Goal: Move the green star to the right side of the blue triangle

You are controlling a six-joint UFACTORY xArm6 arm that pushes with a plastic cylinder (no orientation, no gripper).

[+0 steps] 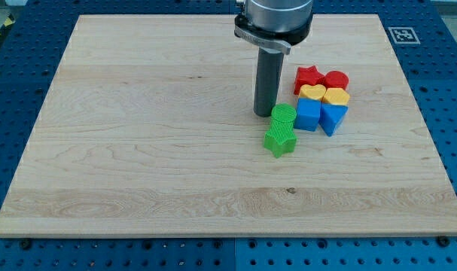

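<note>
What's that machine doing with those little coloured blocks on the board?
A robot arm ending in a dark rod pushes blocks around a wooden board. My tip sits just up and left of two green blocks, a green cylinder and a green star. To their right is a tight cluster including a blue cube and a blue triangle. The star is still left of the triangle.

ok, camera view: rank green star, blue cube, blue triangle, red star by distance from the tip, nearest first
My tip sits to the left of the cluster.
1. green star, just below-right of the tip
2. blue cube, to the tip's right
3. red star, up and right
4. blue triangle, farthest right
</note>
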